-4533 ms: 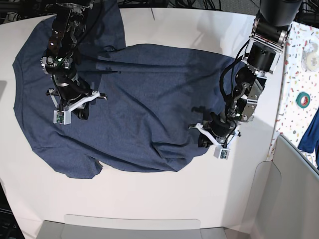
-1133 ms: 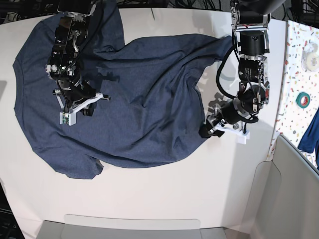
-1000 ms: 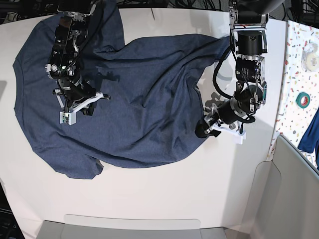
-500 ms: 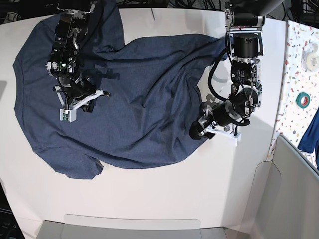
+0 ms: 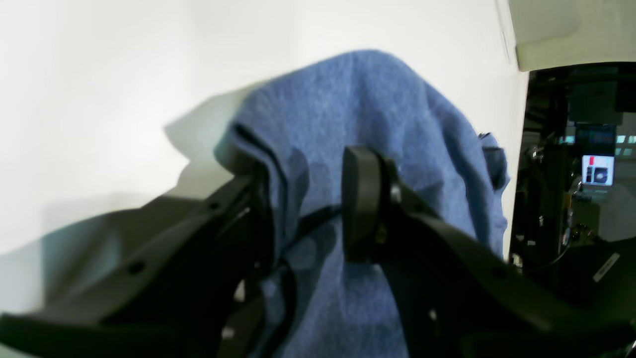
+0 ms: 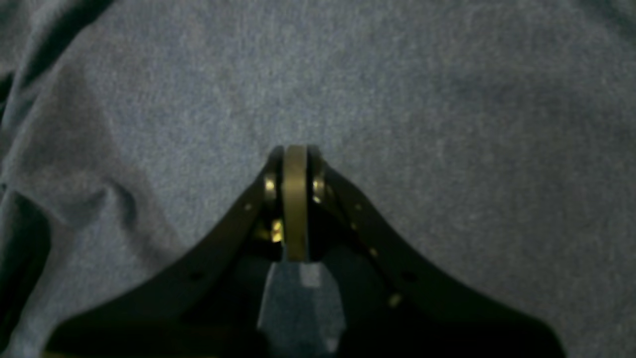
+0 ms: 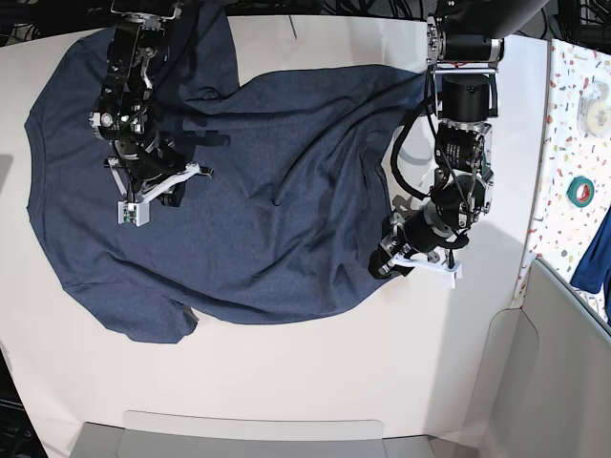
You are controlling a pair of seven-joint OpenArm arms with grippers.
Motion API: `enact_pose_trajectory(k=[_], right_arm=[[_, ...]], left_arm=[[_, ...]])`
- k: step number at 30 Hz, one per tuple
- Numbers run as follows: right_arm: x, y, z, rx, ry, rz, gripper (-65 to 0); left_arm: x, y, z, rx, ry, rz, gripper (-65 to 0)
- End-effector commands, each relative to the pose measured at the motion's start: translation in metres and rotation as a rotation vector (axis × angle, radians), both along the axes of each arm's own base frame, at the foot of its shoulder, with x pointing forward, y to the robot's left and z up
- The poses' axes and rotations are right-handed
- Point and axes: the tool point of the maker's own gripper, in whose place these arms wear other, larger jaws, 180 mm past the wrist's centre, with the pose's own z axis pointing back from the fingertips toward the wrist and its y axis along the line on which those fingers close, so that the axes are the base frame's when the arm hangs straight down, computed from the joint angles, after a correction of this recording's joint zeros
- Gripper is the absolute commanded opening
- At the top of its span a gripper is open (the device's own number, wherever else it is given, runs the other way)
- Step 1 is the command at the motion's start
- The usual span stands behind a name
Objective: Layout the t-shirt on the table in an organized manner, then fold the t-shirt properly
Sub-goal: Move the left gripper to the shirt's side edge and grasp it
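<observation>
The dark navy t-shirt (image 7: 267, 191) lies spread across the white table (image 7: 334, 382), with creases running toward its right edge. My left gripper (image 7: 382, 264) is at the shirt's lower right hem corner. In the left wrist view, the left gripper (image 5: 308, 199) straddles a raised fold of the t-shirt (image 5: 357, 99), its jaws still apart, with bare table (image 5: 99, 74) behind. My right gripper (image 7: 162, 191) sits over the shirt's left part. In the right wrist view, the right gripper (image 6: 295, 154) is shut, pads together, well above flat t-shirt (image 6: 447, 99) cloth.
A speckled side surface (image 7: 573, 124) at the right carries a green tape roll (image 7: 579, 191) and a white roll (image 7: 597, 100). A bright blue cloth (image 7: 597, 248) hangs by it. A grey bin wall (image 7: 554, 382) stands at the lower right.
My left gripper has slid left onto the shirt's hem corner and its jaws have opened wider. The right gripper has shifted slightly up the shirt, still shut.
</observation>
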Motion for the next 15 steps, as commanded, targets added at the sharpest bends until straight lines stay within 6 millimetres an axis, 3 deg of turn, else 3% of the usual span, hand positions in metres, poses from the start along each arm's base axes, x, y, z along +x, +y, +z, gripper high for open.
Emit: enact_pose_trajectory(k=[1, 7, 13, 15], right_arm=[[0.0083, -0.0011, 0.0129, -0.004, -0.054, 0.001, -65.0], [0.0077, -0.0016, 0.0125, -0.006, -0.052, 0.001, -65.0], [0.0077, -0.0021, 0.0126, -0.007, -0.052, 0.002, -65.0], [0.0077, -0.0021, 0.0126, -0.007, -0.052, 0.002, -65.0]], left_arm=[[0.0029, 0.005, 0.0005, 0.002, 0.005, 0.018, -45.2], [0.0082, 0.0057, 0.0023, 0.002, 0.002, 0.024, -46.5], [0.0081, 0.0045, 0.0022, 0.001, 0.002, 0.022, -65.0], [0.0095, 0.0039, 0.0039, 0.0, 0.001, 0.018, -65.0]])
